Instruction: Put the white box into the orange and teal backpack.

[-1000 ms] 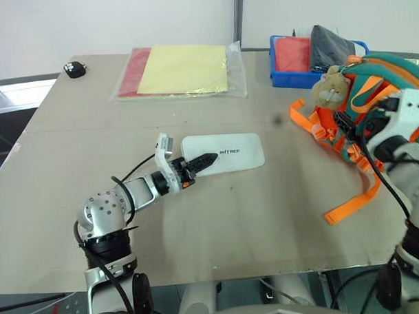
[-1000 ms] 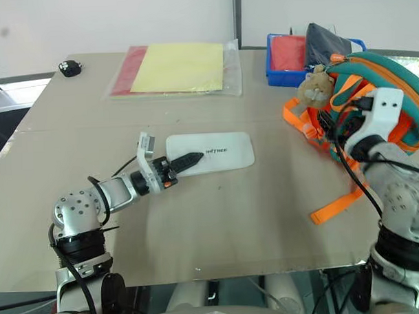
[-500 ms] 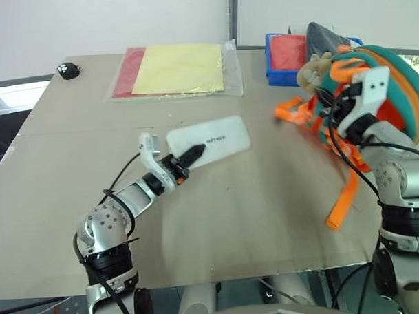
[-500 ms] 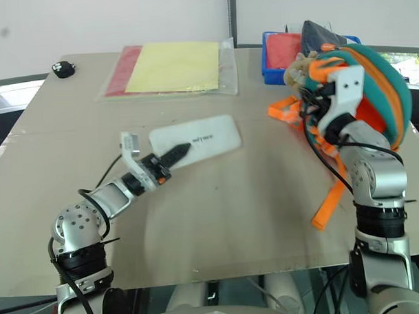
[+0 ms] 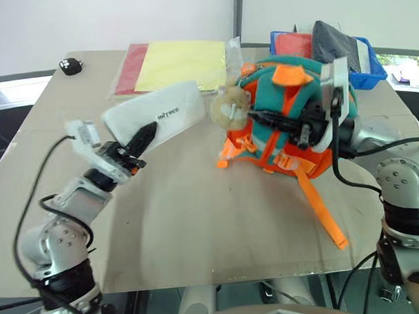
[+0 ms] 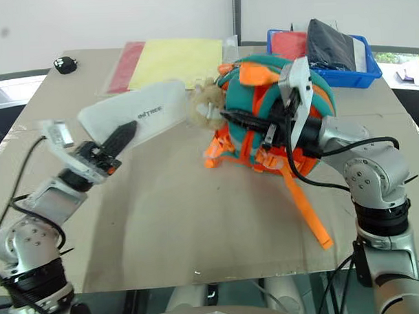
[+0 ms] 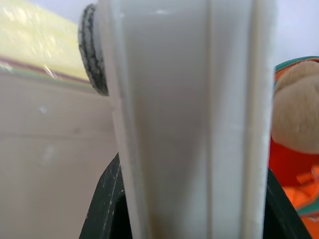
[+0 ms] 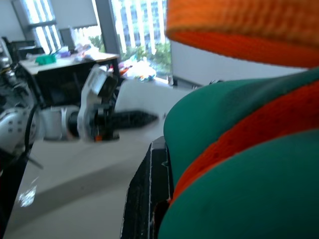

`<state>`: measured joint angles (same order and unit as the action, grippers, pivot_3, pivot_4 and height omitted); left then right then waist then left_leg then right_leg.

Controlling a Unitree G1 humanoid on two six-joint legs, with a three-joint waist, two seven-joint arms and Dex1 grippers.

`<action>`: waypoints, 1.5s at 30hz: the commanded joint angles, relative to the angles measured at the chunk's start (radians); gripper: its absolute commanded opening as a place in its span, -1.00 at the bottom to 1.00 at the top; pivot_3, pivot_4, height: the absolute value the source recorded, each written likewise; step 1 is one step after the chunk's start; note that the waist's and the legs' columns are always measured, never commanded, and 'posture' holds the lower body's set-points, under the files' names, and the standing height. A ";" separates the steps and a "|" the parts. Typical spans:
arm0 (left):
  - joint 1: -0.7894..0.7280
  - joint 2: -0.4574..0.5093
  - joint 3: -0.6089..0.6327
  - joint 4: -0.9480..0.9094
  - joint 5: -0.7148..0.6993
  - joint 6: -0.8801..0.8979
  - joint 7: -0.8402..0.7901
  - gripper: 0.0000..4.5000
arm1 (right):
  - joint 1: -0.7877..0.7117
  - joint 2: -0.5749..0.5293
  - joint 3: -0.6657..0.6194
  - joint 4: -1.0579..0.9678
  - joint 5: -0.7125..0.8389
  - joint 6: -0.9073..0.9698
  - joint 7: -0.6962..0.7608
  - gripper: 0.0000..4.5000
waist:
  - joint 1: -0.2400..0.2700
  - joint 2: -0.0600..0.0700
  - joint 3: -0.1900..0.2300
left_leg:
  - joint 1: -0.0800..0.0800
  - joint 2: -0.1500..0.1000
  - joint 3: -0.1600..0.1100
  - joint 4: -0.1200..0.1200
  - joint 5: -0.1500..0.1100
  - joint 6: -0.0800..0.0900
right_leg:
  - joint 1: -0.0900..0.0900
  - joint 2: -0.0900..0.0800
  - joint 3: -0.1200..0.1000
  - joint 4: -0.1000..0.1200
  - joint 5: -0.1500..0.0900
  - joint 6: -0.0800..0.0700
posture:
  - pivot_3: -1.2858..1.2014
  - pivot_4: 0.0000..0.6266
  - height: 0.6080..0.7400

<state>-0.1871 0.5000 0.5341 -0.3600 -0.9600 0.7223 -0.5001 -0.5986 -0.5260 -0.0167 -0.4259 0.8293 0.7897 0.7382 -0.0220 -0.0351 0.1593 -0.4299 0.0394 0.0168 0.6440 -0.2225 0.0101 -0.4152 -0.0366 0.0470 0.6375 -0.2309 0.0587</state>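
Observation:
The white box (image 5: 168, 111) hangs tilted above the table's left half, with my left gripper (image 5: 141, 140) shut on its near end; the box's narrow edge takes up the middle of the left wrist view (image 7: 184, 124). The orange and teal backpack (image 5: 280, 99) stands in the middle of the table, a tan plush toy (image 5: 230, 108) dangling on its left side towards the box. My right gripper (image 5: 263, 118) reaches in level from the right and is shut on the backpack's front fabric, with teal and orange cloth (image 8: 239, 164) pressed against its fingers. A short gap separates box and backpack.
A clear sleeve with yellow and red sheets (image 5: 179, 65) lies at the table's far side. A blue tray (image 5: 371, 58) holding red and dark items stands at the far right. A small black object (image 5: 70, 65) sits at the far left corner. An orange strap (image 5: 320, 208) trails towards the front edge.
My left gripper has lifted the white box off the table, up and to the left. My right gripper has shut on the backpack and carried it left to the table's middle.

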 commanded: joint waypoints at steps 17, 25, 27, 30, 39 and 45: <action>-0.145 0.169 -0.194 -0.036 0.028 -0.143 -0.348 -0.50 | 0.139 -0.184 -0.154 -0.041 0.156 -0.020 0.210 -1.00 | 0.011 0.000 0.001 | 0.000 0.001 -0.002 0.005 0.000 0.000 | 0.002 0.002 -0.001 0.002 0.000 0.000 | 0.03 -0.52 1.00; -0.191 0.191 -0.365 -0.007 0.187 -0.277 -0.533 -0.50 | 0.173 -0.183 -0.181 -0.069 0.181 -0.023 0.179 -1.00 | 0.019 0.000 0.001 | 0.000 0.000 -0.002 0.006 0.000 0.000 | 0.003 0.002 -0.001 0.001 0.000 0.000 | 0.03 -0.52 1.00; -0.227 0.198 -0.403 0.023 0.227 -0.300 -0.573 -0.50 | 0.172 -0.175 -0.172 -0.071 0.170 -0.030 0.166 -1.00 | 0.019 0.000 0.001 | 0.000 0.000 -0.002 0.006 0.000 0.000 | 0.003 0.002 -0.002 0.002 0.000 0.000 | 0.03 -0.52 1.00; -0.269 0.208 -0.460 0.054 0.282 -0.334 -0.631 -0.50 | 0.164 -0.157 -0.163 -0.071 0.152 -0.049 0.139 -1.00 | 0.021 0.000 0.000 | 0.000 0.000 -0.002 0.007 0.000 0.000 | 0.003 0.002 -0.002 0.002 0.000 0.000 | 0.03 -0.52 1.00; -0.268 0.266 -0.437 0.163 0.313 -0.387 -0.743 -0.50 | 0.163 -0.120 -0.251 -0.032 0.210 -0.051 0.032 -1.00 | 0.017 0.000 0.001 | 0.000 0.001 -0.002 0.006 0.000 0.000 | 0.003 0.002 -0.002 0.003 0.000 0.000 | 0.03 -0.52 1.00; -0.268 0.282 -0.457 0.203 0.378 -0.440 -0.763 -0.50 | 0.171 -0.109 -0.262 -0.043 0.250 -0.049 0.014 -1.00 | 0.013 0.000 0.001 | 0.000 0.001 -0.002 0.007 0.000 0.000 | 0.003 0.002 -0.002 0.003 0.000 0.000 | 0.03 -0.52 1.00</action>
<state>-0.4634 0.7591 0.1064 -0.1556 -0.6193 0.2971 -1.2265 -0.4169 -0.6322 -0.2172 -0.4496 1.0513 0.7698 0.7596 -0.0095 -0.0354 0.1599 -0.4293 0.0401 0.0147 0.6505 -0.2223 0.0104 -0.4126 -0.0346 0.0455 0.6409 -0.2309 0.0591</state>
